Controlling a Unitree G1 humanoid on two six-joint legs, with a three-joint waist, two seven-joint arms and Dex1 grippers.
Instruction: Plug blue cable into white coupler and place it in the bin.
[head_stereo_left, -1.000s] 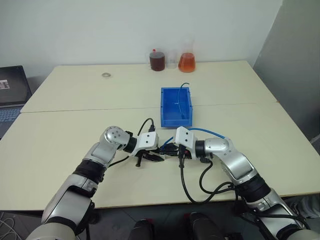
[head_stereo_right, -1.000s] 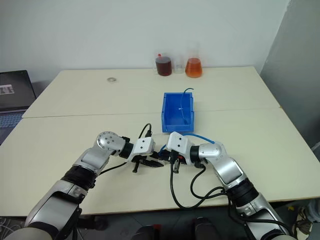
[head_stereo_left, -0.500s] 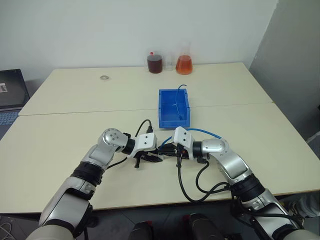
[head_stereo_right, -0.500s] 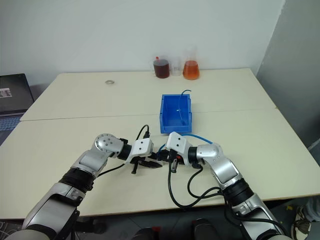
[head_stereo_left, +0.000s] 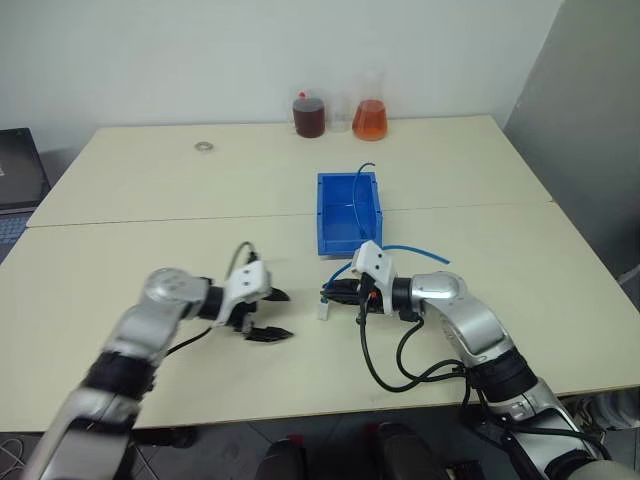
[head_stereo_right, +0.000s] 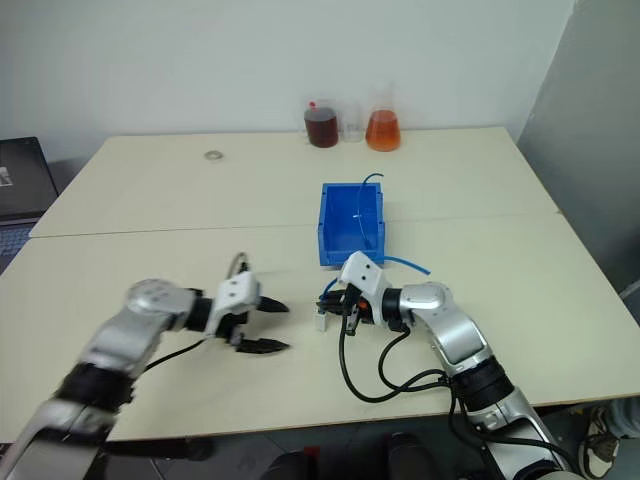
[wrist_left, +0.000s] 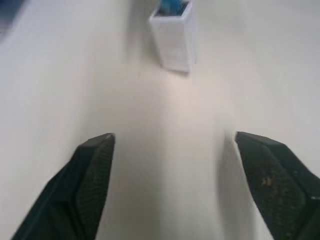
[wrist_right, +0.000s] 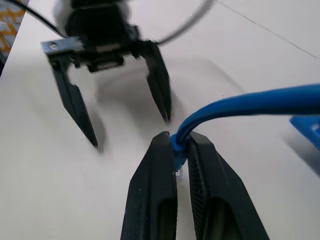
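The left gripper (head_stereo_left: 272, 314) has released the coupler (head_stereo_left: 324, 308) and backed away, jaws wide.

Eye view: the right gripper (head_stereo_left: 335, 292) pinches the cable (head_stereo_left: 415, 250) before the bin (head_stereo_left: 349, 213).

Left wrist: the coupler hangs plugged.

Right wrist: the cable is light and limp; grip near the plug.

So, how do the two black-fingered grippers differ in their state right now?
The left gripper is open, its fingers spread wide and holding nothing; the right gripper is shut on the thin bright blue cable. The left gripper stands apart from the small white plastic coupler; the right gripper is right beside it. Both hover low over the pale table.
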